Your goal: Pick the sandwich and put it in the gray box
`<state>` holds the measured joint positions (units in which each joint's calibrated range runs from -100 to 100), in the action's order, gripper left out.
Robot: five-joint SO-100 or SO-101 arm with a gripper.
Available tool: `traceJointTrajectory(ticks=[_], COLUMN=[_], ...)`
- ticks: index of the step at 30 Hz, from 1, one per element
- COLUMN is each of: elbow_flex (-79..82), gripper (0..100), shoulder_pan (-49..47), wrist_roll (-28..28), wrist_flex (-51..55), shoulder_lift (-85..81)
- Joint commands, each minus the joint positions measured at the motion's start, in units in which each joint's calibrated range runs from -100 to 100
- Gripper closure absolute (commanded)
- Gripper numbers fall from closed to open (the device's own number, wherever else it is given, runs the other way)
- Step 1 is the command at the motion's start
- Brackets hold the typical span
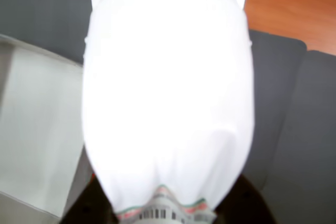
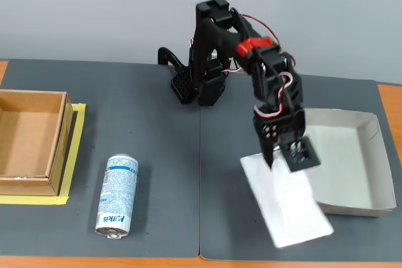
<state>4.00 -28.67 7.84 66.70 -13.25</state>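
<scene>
The sandwich (image 2: 286, 202) is a white rectangular package that slants down toward the front of the mat, and its lower end is blurred. My gripper (image 2: 284, 160) is shut on its upper end, just left of the gray box (image 2: 355, 155). The package's front right corner overlaps the tray's front left corner in the fixed view. In the wrist view the sandwich (image 1: 168, 93) fills the middle as a bright white shape with its printed label at the bottom. The dark fingers (image 1: 86, 208) show at the bottom corners. The gray box (image 1: 37, 140) lies to the left.
A blue-white drink can (image 2: 117, 196) lies on the dark mat (image 2: 163, 155) at the front left. A brown cardboard box (image 2: 28, 142) sits on yellow tape at the far left. The arm's base (image 2: 201, 86) stands at the back centre. Orange table edge shows at the right.
</scene>
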Motion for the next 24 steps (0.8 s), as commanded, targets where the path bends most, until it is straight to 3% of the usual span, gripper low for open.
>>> traceJointTrajectory(ticks=[1, 12, 24], elbow_flex=[-1.9, -5.8, -12.7], gripper=[98, 98, 98], shoulder_pan=[-1.5, -6.1, -14.3], wrist_roll=[0.1, 0.1, 0.5], wrist_flex=[0.2, 0.3, -0.6], shoulder_lift=[-6.5, -12.6, -5.7])
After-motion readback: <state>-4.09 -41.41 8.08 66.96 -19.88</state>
